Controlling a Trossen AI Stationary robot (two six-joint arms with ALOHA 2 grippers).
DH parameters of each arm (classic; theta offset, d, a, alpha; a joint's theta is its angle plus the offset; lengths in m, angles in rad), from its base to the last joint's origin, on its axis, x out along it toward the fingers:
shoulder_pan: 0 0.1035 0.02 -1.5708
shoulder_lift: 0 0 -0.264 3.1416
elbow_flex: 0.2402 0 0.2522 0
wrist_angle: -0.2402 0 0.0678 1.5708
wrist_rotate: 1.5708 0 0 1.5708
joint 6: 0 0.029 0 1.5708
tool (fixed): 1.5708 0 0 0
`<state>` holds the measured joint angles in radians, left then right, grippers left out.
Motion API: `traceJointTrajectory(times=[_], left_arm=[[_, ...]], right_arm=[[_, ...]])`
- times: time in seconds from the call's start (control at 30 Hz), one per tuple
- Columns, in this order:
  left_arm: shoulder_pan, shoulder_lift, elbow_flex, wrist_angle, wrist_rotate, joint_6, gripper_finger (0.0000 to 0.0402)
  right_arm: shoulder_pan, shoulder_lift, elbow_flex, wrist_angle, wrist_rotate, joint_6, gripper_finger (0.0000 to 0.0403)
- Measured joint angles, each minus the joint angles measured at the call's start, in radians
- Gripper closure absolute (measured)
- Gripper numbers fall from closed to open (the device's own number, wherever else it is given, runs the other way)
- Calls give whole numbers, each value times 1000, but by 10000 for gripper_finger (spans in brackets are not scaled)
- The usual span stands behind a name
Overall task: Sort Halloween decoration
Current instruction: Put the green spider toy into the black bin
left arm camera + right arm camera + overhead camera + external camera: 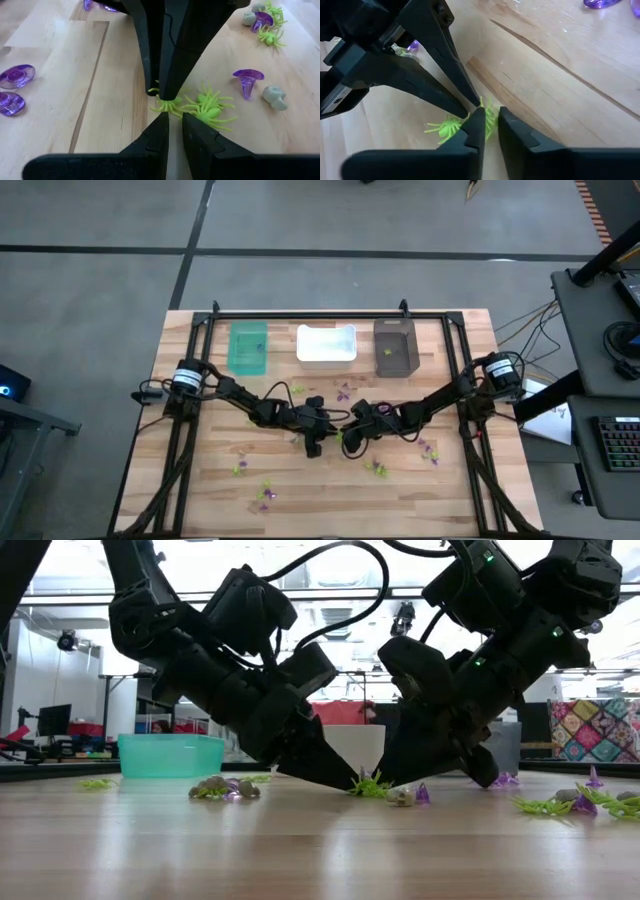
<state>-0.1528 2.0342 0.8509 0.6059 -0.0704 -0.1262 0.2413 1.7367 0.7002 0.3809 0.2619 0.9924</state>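
Two lime-green spider decorations lie side by side at the table's middle. One spider (169,104) sits between both grippers' tips, and the other (210,109) lies free on the wood beside it. My left gripper (175,119) slants down from the table's left. My right gripper (491,114) slants down from the right. The two meet tip to tip over the first spider (370,785), each shut on it. My left gripper has its fingertips (472,106) closed together on the spider's legs (161,108), only at their free ends. The fingers slant down from the table's left. The spider rests on the table. My right gripper pinches the same spider (491,122) between its two fingers; green shows in the narrow gap at their tips. The fingers slant down from the table's right, facing my left gripper's. The spider stays on the wood.
Purple mushroom-shaped trinkets (248,80), a grey lump (275,97) and purple discs (15,76) lie close by. A teal bin (248,348), a white bin (326,343) and a dark brown bin (395,347) stand along the far edge. More trinkets (265,498) dot the near side.
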Motion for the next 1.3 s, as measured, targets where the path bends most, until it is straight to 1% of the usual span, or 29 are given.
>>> traceJointTrajectory(times=[0.1,0.3,0.6,0.73,0.83,0.97,1.3], left_arm=[[0,0,0,0,0,-8,363],[0,-24,-3,-24,1,-10,363],[0,-132,-14,-105,-1,28,363],[0,-181,-22,-136,-44,45,363],[0,-224,-42,-159,-52,50,363],[0,-335,-95,-151,-74,53,363],[0,-719,-275,-121,-96,64,363]], right_arm=[[0,0,0,3,4,-16,391],[0,-15,0,-3,24,-48,394],[0,-67,-1,-18,27,-107,394],[0,-81,-1,-24,27,-125,394],[0,-83,-1,-30,27,-131,394],[0,-93,-1,-28,27,-153,394],[-19,-188,2,-26,56,-254,394]])
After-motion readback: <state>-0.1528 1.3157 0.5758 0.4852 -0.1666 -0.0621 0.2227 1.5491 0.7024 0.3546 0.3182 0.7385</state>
